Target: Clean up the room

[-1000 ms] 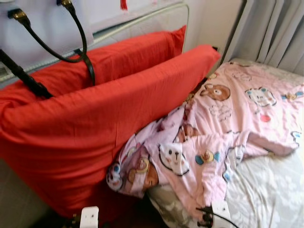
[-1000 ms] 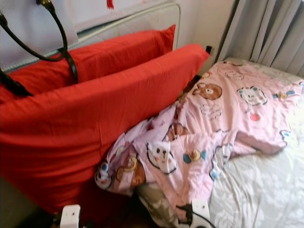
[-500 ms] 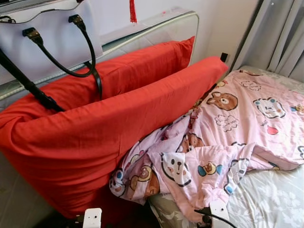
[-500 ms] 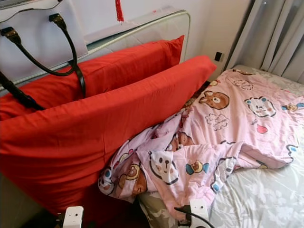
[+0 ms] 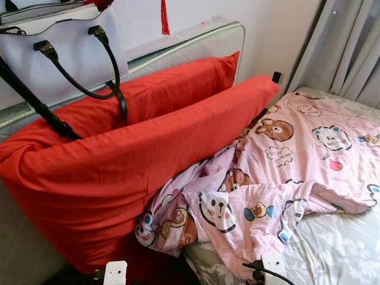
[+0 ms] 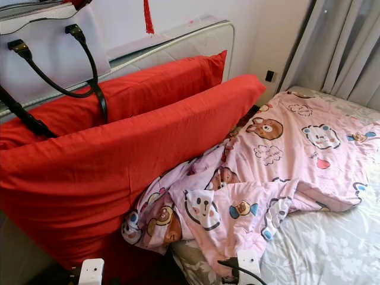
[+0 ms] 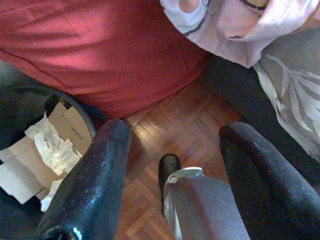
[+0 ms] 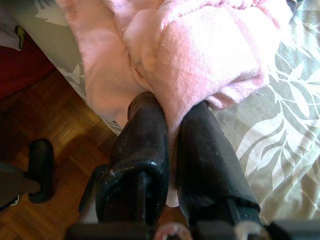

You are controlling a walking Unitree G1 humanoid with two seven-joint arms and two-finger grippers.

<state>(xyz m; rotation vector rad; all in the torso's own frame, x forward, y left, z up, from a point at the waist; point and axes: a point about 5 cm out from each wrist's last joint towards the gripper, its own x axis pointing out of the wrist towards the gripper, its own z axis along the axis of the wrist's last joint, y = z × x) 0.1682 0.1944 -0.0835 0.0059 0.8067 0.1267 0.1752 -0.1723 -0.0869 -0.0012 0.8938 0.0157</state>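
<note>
Pink cartoon-print fleece blanket [image 5: 285,172], crumpled across the grey leaf-patterned bed sheet [image 5: 338,249]: we hold its hanging edge clenched in our right end effector [image 8: 170,120], presumably to pull it straight. Left end effector [image 7: 172,150] spread wide, empty (over parquet floor [image 7: 175,120]). A folded red mattress leans against the headboard.

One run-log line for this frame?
right gripper: shut on pink blanket | left gripper: open, idle over floor | folded red mattress: against headboard
</note>
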